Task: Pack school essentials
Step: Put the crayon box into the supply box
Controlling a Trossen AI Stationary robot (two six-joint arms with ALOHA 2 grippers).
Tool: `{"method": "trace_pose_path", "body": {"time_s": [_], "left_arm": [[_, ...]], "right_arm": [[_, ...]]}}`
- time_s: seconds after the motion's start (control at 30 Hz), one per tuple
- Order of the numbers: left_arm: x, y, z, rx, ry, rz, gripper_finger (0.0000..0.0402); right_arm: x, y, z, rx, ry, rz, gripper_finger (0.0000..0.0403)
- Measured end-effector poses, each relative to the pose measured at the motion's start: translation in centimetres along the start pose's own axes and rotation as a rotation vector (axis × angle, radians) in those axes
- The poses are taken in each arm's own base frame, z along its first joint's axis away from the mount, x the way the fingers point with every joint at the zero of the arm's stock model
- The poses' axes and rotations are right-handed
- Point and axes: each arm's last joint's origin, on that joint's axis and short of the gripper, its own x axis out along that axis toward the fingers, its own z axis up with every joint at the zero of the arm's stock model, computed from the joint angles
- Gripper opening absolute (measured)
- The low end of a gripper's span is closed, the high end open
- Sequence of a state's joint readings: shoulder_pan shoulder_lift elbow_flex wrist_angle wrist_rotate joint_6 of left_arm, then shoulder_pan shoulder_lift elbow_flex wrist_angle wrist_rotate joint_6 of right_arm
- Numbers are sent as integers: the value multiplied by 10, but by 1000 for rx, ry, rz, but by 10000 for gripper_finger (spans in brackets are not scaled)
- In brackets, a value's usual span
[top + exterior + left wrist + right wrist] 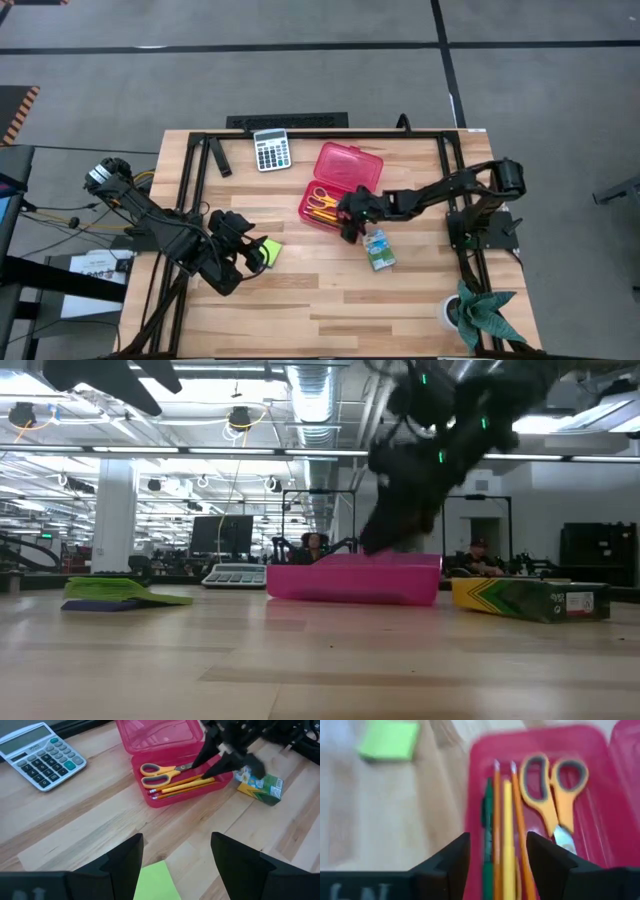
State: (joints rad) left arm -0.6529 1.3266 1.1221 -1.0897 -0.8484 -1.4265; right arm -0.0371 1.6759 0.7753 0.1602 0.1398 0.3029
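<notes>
I see bare tabletop (330, 310) nearest. My left claw (245, 255) hovers open over the sticky-note pad (270, 252). Farther right, my right claw (350, 222) gapes empty above the red case (340, 187) holding scissors (162, 774) and pencils (185, 785), carton (379, 250) beside.

On my wooden surface (300, 290) I see a calculator (271, 150), a red case (341, 186), a lime-green sticky-note pad (268, 252) and a green-blue carton (379, 250).

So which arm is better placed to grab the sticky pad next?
Left. Its open gripper hovers right over the sticky pad, while the right gripper, also open, is over the case.
</notes>
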Motion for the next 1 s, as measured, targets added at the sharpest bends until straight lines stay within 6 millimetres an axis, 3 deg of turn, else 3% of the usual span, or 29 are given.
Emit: {"method": "trace_pose_path", "body": {"time_s": [0.1,0.23,0.37,0.5,0.63,0.77,1.0], "left_arm": [[0,0,0,3,9,-3,228],[0,0,0,3,12,-4,228],[0,0,0,9,12,-5,228],[0,-1,-1,24,24,-7,228],[0,-1,-2,41,51,-14,228],[0,-1,-2,31,53,-15,228],[0,-1,-2,-4,55,-16,229]], "right_arm": [[-23,3,22,46,27,34,206],[-64,7,33,127,160,-7,211],[-103,11,26,290,272,-98,205],[-127,22,11,259,315,-163,202],[-138,21,0,300,309,-139,206],[-147,3,-19,391,287,-165,208],[-132,-23,-60,518,295,-73,209]]}}
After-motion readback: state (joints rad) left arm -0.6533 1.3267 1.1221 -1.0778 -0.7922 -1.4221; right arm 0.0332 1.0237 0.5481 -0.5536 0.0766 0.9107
